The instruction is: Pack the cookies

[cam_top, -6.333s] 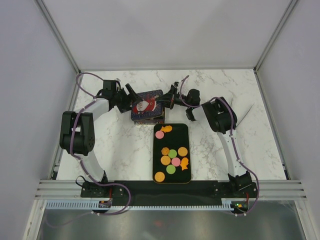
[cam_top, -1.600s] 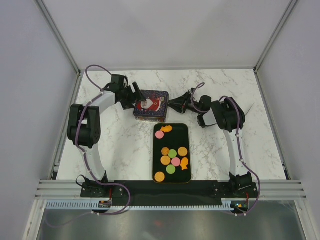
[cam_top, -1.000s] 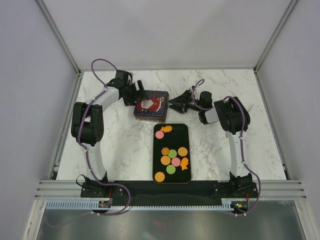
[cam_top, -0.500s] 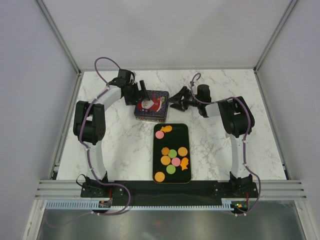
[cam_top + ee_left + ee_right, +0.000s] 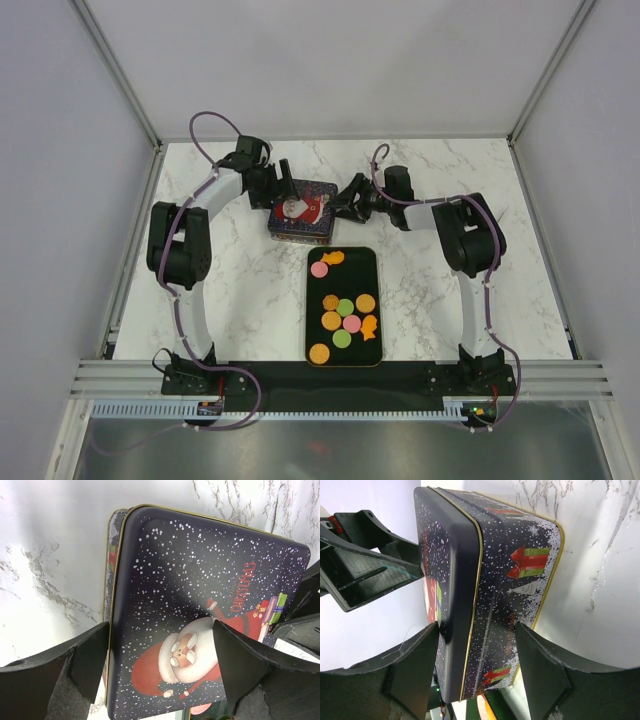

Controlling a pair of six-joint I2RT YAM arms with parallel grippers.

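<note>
- Cookies (image 5: 345, 307) all lie on the black tray (image 5: 345, 268), near the arm bases; none is packed yet.
- Tin (image 5: 300, 212) stands on the table (image 5: 230, 290) just beyond the tray with its Santa lid (image 5: 200, 580) on, so opening it likely comes first.
- Left gripper (image 5: 160, 630) hovers over the lid, jaws spread, pinching nothing.
- Right gripper (image 5: 477, 629) faces the tin's right side, jaws spread across the lid seam, gripping nothing.
- Both claws crowd the tin and could knock each other.

Ten flat cookies (image 5: 345, 307), orange, pink, green, two fish-shaped, loose on black tray (image 5: 365, 278); pink-and-fish pair at 12 o'clock.
</note>
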